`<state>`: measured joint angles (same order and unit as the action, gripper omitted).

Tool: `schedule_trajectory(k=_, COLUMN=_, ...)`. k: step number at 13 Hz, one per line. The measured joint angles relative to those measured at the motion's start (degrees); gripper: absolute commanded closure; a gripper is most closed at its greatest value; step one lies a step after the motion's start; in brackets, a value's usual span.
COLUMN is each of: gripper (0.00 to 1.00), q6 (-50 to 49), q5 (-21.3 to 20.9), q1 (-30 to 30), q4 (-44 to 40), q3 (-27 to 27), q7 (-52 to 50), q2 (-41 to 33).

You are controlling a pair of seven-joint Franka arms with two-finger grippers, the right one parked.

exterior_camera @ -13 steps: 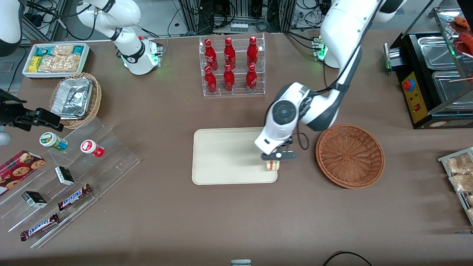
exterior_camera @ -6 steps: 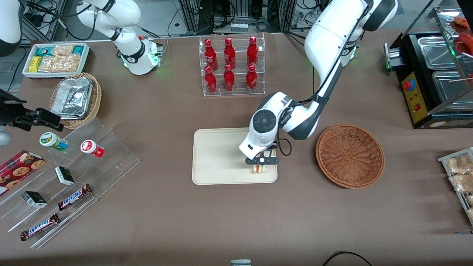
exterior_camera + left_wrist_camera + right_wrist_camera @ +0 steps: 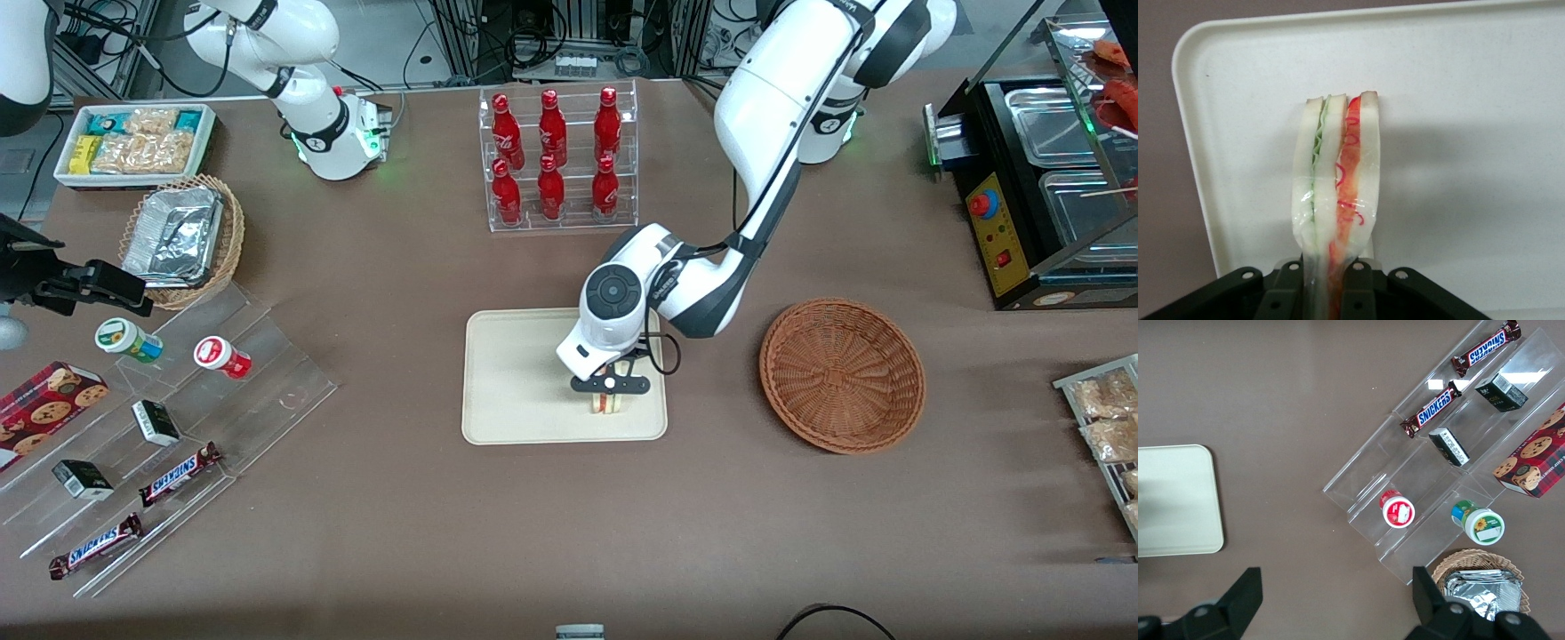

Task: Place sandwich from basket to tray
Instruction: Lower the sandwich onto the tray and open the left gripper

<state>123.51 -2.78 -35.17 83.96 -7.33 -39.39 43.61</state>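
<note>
My left gripper point(image 3: 608, 391) is shut on the sandwich point(image 3: 608, 404), a pale bread wedge with red and green filling, and holds it over the cream tray point(image 3: 516, 373), near the tray's edge nearest the front camera. In the left wrist view the sandwich point(image 3: 1336, 180) hangs clamped between the black fingers point(image 3: 1288, 293), just above the tray point(image 3: 1471, 167); I cannot tell whether it touches the tray. The reddish-brown wicker basket point(image 3: 841, 374) stands empty beside the tray, toward the working arm's end of the table.
A clear rack of red bottles point(image 3: 556, 158) stands farther from the front camera than the tray. A clear stepped stand point(image 3: 169, 436) with snacks, a tan basket with foil point(image 3: 182, 238) and a white bin of packets point(image 3: 135, 142) lie toward the parked arm's end.
My left gripper has carried the sandwich from the tray's edge beside the basket further in over the tray, toward the parked arm's end. The basket has not moved.
</note>
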Motion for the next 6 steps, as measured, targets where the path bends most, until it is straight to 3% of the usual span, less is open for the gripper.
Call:
schedule_trajectory(k=1, gripper=0.59, q6=0.0, q5=0.0, q1=-0.1, q4=-0.4, q3=0.0, q7=0.0, q2=0.3)
schedule_trajectory(k=2, gripper=0.01, q6=0.0, q5=0.0, q1=-0.1, q4=-0.5, q3=0.0, q7=0.0, q2=0.5)
schedule_trajectory(k=6, gripper=0.0, q6=0.0, q5=0.0, q1=-0.1, q4=-0.9, q3=0.0, q7=-1.1, q2=0.5)
